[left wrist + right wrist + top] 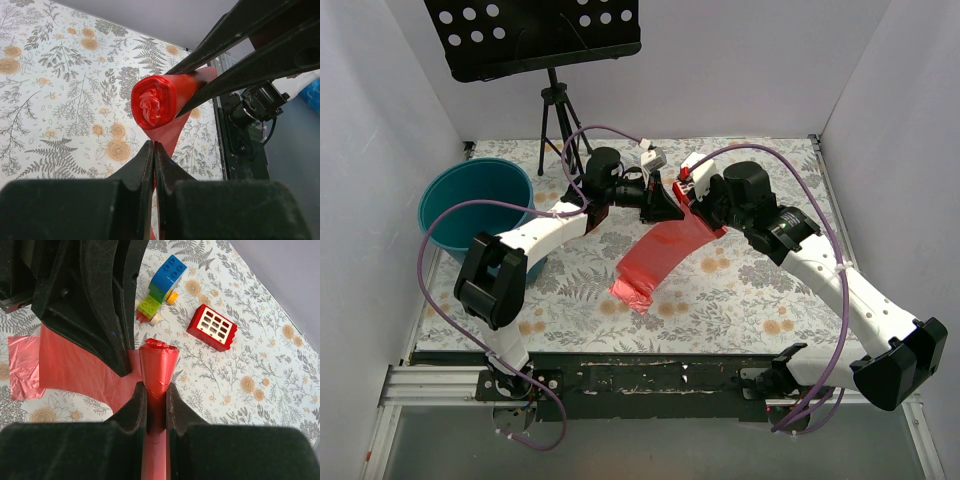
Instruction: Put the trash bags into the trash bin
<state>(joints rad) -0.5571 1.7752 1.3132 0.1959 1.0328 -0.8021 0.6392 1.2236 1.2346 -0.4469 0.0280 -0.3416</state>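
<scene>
The trash bags are a roll of thin pink-red film [159, 365] with a loose sheet [660, 255] unrolled from it, draping down onto the floral tabletop. My right gripper [156, 390] is shut on the roll and holds it above the table. My left gripper [153, 150] is just in front of the roll [160, 100], its jaws pressed together on the hanging film. Both grippers meet at the middle back of the table [680, 200]. The teal trash bin [440, 185] stands at the far left, partly behind the left arm, and I see nothing inside it.
A small red box with white squares [212, 327] and a toy of coloured blocks [160, 287] lie on the table beyond the roll. A black tripod stand [555, 115] stands at the back. White walls close in the left, right and back sides.
</scene>
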